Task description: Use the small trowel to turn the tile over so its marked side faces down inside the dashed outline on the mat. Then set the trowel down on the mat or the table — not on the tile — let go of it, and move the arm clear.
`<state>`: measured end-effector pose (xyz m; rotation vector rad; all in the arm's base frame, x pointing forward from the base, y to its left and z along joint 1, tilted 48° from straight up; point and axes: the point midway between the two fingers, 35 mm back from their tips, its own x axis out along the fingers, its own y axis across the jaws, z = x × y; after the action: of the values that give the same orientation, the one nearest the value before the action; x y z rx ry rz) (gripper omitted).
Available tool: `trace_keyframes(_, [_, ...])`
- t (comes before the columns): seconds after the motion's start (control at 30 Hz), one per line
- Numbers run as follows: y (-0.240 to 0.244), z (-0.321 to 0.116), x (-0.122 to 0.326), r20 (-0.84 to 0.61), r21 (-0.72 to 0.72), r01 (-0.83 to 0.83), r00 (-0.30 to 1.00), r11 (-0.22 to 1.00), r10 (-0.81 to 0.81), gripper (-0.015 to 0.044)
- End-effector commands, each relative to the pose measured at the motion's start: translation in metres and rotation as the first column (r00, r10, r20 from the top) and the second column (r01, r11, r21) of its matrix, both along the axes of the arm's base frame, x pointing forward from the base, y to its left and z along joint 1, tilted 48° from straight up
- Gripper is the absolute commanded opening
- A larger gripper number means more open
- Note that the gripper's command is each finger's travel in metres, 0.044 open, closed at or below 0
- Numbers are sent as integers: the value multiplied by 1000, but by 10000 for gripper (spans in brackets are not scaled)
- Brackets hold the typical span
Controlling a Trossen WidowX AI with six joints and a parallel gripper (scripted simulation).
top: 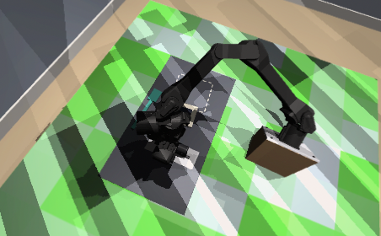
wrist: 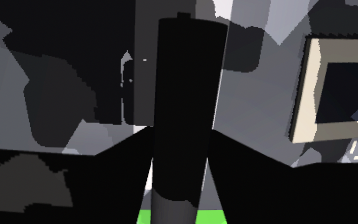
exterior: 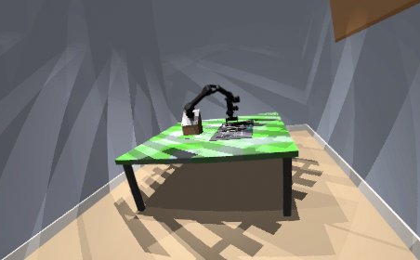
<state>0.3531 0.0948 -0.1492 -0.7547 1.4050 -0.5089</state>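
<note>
The trowel's thick black handle (wrist: 190, 90) stands between the fingertips of my gripper (wrist: 180, 135) (exterior: 231, 120). Both fingertips close against its sides, low over the mat. A flat grey part shows behind the handle; the blade's outline is unclear. In the top view the arm mostly hides the trowel. The tile (wrist: 305, 90) (top: 190, 107) lies flat to the right in the wrist view, a cream border around a dark square facing up. Part of the dashed outline (wrist: 354, 147) (top: 210, 94) shows just beyond the tile. The arm covers much of the tile in the top view.
The dark grey mat (top: 116, 169) (exterior: 221, 136) lies on the green patterned table (top: 66, 191) (exterior: 258, 149). A teal tool (top: 155, 95) lies by the mat's edge, partly behind the arm. The arm's box-shaped base (top: 281, 158) (exterior: 191, 127) stands beside the mat. Hard shadows cross everything.
</note>
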Motion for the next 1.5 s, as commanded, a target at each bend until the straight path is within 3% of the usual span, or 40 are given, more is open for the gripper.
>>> trace_keyframes(0.0, [-2, 0, 0, 3, -7, 0, 1000, 1000, 0, 130])
trace_keyframes(0.63, [-2, 0, 0, -11, -10, -13, 1000, 1000, 13, 130])
trace_keyframes(1.03, [-2, 0, 0, -262, -18, -250, 936, 968, 236, 130])
trace_keyframes(1.47, [-2, 0, 0, -512, 41, -487, 739, 872, 437, 130])
